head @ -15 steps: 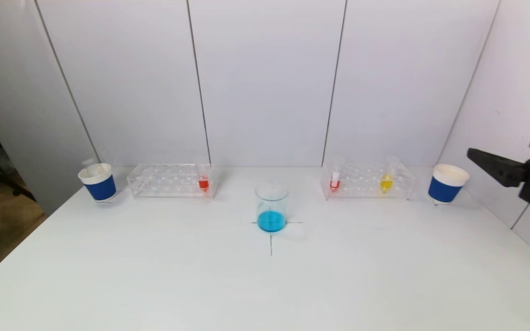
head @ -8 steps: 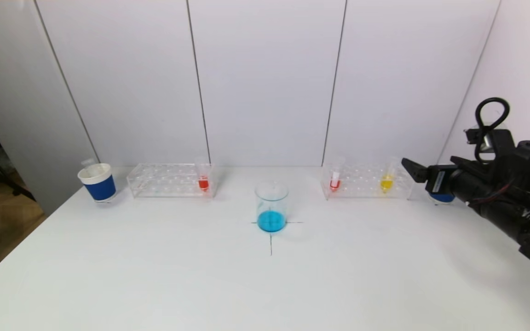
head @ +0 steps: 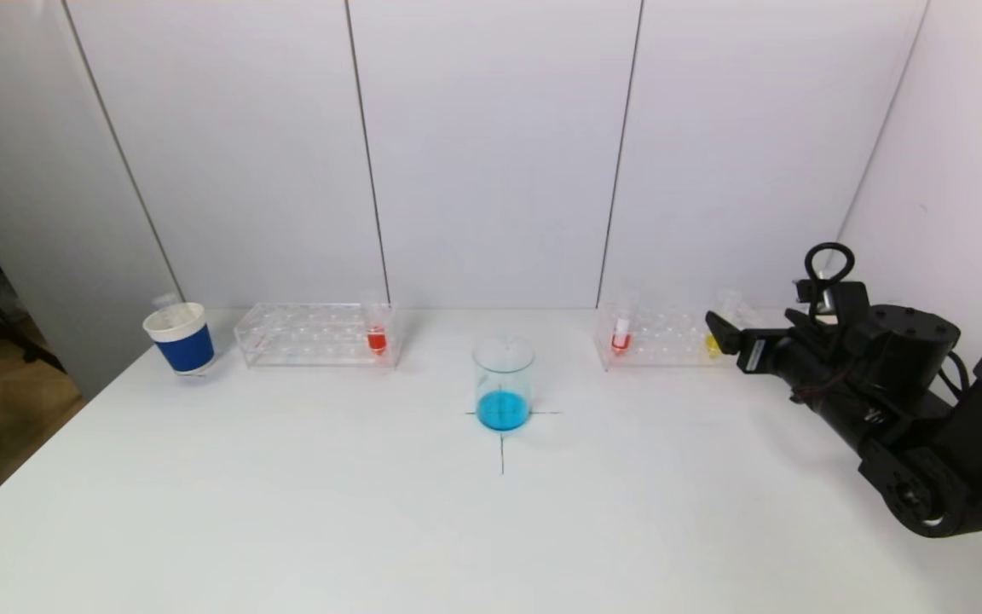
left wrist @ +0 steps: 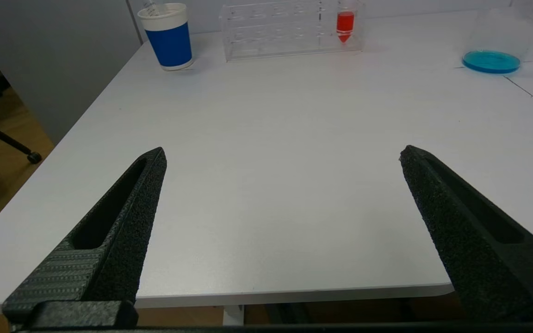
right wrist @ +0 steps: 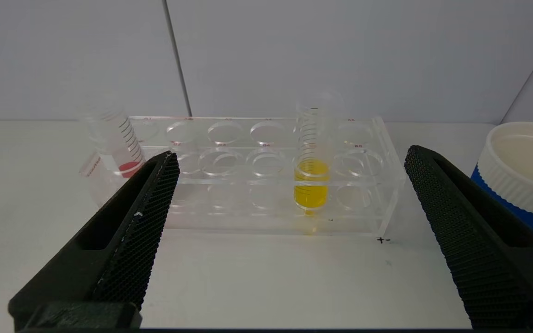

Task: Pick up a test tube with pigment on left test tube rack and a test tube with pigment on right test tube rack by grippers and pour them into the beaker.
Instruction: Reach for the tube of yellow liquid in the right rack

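Yellow tube (right wrist: 311,178) in right rack (right wrist: 266,175) is the reach target; right claw (right wrist: 289,203) wide open, empty, must advance around it; left claw (left wrist: 282,194) open, empty, near desk (left wrist: 266,138) edge.

Blocking most of the yellow test tube (head: 712,344) and the far end of the right test tube rack (head: 657,337) in the head view. Covering the right-hand blue cup (right wrist: 523,173) there entirely, and being cut off by the edge in the right wrist view. Cropping the beaker (left wrist: 493,44) in the left wrist view.
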Controlling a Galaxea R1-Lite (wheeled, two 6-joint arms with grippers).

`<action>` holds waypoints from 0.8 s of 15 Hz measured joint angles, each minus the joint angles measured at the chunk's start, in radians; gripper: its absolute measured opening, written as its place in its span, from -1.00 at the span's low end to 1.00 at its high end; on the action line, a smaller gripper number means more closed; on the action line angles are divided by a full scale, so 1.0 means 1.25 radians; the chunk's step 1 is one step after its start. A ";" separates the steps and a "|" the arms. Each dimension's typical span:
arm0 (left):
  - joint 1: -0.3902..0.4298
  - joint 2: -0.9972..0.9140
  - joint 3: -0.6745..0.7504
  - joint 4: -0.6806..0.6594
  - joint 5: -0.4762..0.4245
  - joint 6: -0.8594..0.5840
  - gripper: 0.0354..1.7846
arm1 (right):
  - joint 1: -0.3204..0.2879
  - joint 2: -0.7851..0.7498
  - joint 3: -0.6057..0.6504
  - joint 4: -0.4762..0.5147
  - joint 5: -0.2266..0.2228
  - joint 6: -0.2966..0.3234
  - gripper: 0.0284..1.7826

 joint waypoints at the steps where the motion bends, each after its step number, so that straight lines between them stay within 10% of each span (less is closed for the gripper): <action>1: 0.000 0.000 0.000 0.000 0.000 0.000 0.98 | 0.000 0.013 -0.008 -0.001 -0.002 0.000 0.99; 12: 0.000 0.000 0.000 0.000 0.000 0.000 0.98 | -0.006 0.128 -0.121 -0.006 -0.038 -0.001 0.99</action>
